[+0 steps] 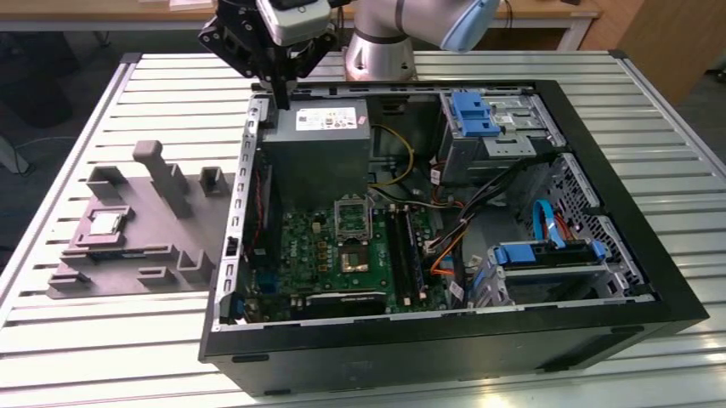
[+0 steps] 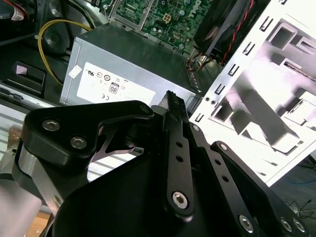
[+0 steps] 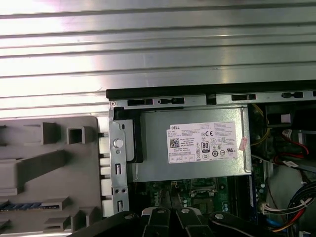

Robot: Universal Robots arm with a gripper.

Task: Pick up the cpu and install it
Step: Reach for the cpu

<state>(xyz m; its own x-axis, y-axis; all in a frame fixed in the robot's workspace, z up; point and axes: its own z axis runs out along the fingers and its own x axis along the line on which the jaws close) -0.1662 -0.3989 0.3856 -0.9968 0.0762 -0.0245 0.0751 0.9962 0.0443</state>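
The jaws are closed on nothing; the gripper (image 1: 279, 93) hangs above the computer case (image 1: 454, 353) rim, beside the grey box (image 1: 318, 161). The cpu (image 1: 104, 223) lies on the grey fixture (image 1: 136, 236), well apart.

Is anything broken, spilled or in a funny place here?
Nothing looks broken or spilled. The computer case lies open on the table. The cpu sits outside it, lying flat in a pocket of the grey holder at the exterior view's left, which looks tidy rather than odd.
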